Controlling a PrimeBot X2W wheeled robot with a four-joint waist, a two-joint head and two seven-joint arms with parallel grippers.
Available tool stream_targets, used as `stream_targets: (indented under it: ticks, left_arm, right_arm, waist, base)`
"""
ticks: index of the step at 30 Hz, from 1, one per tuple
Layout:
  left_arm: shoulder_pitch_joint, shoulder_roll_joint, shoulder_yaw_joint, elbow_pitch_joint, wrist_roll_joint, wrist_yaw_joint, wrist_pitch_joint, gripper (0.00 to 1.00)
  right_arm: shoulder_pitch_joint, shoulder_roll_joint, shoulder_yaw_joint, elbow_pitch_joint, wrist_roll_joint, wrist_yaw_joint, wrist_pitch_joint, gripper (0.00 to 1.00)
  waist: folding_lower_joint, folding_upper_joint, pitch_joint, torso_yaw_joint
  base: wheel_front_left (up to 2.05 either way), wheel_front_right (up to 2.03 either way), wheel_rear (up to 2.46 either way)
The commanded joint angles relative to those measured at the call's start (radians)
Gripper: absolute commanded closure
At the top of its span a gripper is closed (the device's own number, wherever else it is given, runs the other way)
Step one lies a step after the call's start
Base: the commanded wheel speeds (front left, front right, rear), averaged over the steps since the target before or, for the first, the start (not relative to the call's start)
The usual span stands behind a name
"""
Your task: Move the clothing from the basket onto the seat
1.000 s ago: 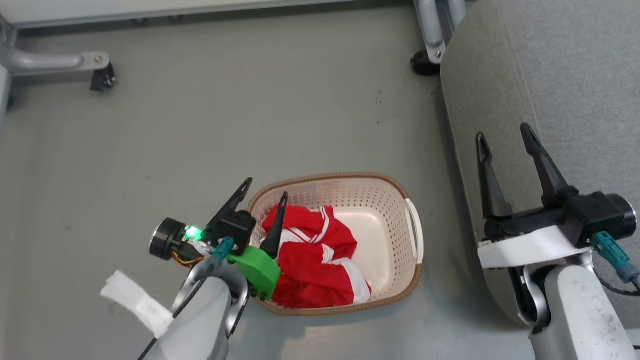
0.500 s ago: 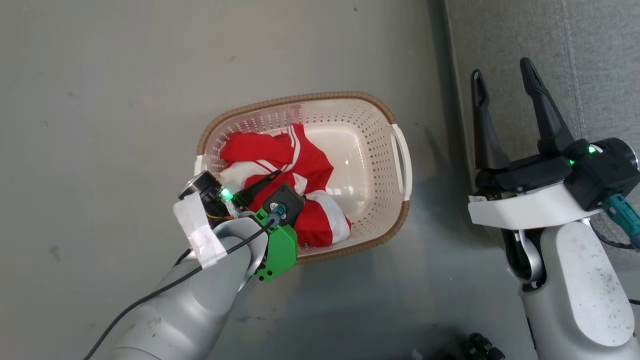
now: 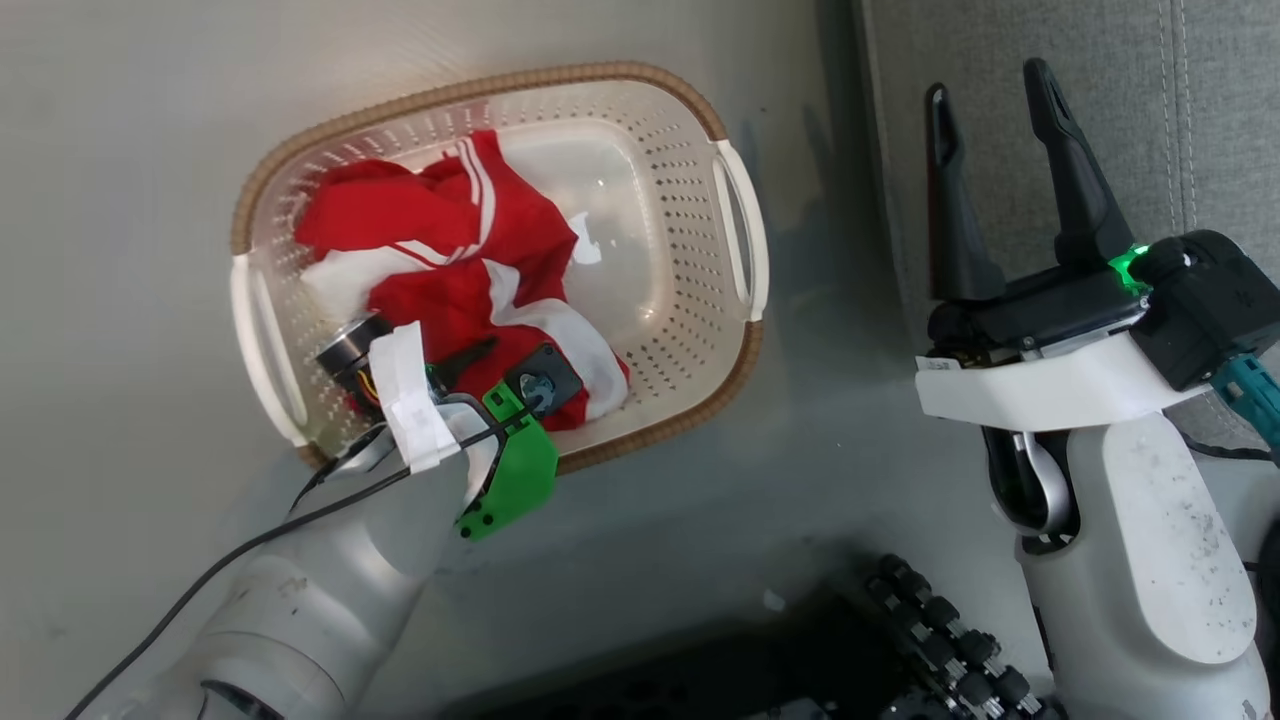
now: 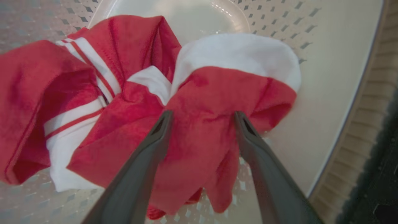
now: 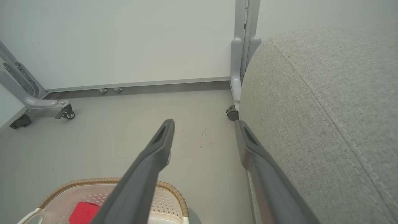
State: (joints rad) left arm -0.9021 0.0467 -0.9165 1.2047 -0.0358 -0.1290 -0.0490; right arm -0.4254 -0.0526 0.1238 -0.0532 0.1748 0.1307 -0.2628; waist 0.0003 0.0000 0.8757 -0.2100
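In the basket (image 3: 500, 85) my left gripper (image 4: 202, 115) straddles a red fold of clothing (image 3: 450, 230), spread wide, while right of the basket my right gripper (image 3: 986, 80) hangs spread and empty by the seat (image 3: 1220, 100).

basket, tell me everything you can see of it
The basket is a cream-white, rounded-rectangle tub of perforated plastic with a brown woven-look rim and a white handle at each short end. It stands upright on the grey floor, left of the seat, apart from it. The red-and-white clothing lies crumpled in its left half; the right half of the bottom is bare. The left gripper reaches inside, open fingers astride a red fold.
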Motion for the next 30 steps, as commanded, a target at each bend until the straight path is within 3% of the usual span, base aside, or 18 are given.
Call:
stream_targets:
  ticks: [1, 16, 17, 18, 24, 30]
  left_arm:
    - [-0.034, 0.010, -0.012, 0.010, -0.007, -0.002, 0.009, 0.00]
    - [-0.139, 0.089, -0.096, 0.076, -0.056, 0.009, 0.179, 0.00]
    - [-0.142, 0.091, -0.095, 0.077, -0.056, 0.013, 0.188, 0.36]
    - [-0.143, 0.092, -0.094, 0.078, -0.060, 0.018, 0.195, 1.00]
    - [-0.148, 0.078, -0.102, 0.076, -0.063, 0.034, 0.168, 1.00]
    - [-0.109, 0.049, -0.065, 0.048, -0.122, 0.032, 0.049, 1.00]
  right_arm:
    - [-0.022, 0.002, 0.006, -0.003, 0.007, 0.000, -0.003, 0.00]
    - [-0.048, 0.002, 0.036, 0.002, 0.089, 0.000, -0.003, 0.00]
    - [-0.049, 0.002, 0.035, 0.003, 0.090, 0.000, -0.003, 0.00]
    - [-0.050, 0.002, 0.034, 0.004, 0.090, 0.000, -0.003, 0.00]
    - [-0.051, 0.002, 0.017, 0.004, 0.075, 0.000, -0.003, 0.00]
    - [-0.027, 0.001, 0.001, 0.011, 0.048, 0.000, -0.003, 0.00]
  waist:
    - [-0.0003, 0.0000, 0.069, -0.066]
    - [-0.0003, 0.0000, 0.131, -0.124]
    - [-0.0003, 0.0000, 0.132, -0.125]
    - [-0.0003, 0.0000, 0.132, -0.127]
    - [-0.0003, 0.0000, 0.109, -0.115]
    - [-0.0003, 0.0000, 0.035, -0.073]
  base:
    - [0.00, 0.00, 0.00]
    - [0.00, 0.00, 0.00]
    - [0.00, 0.00, 0.00]
    - [0.00, 0.00, 0.00]
    - [0.00, 0.00, 0.00]
    - [0.00, 0.00, 0.00]
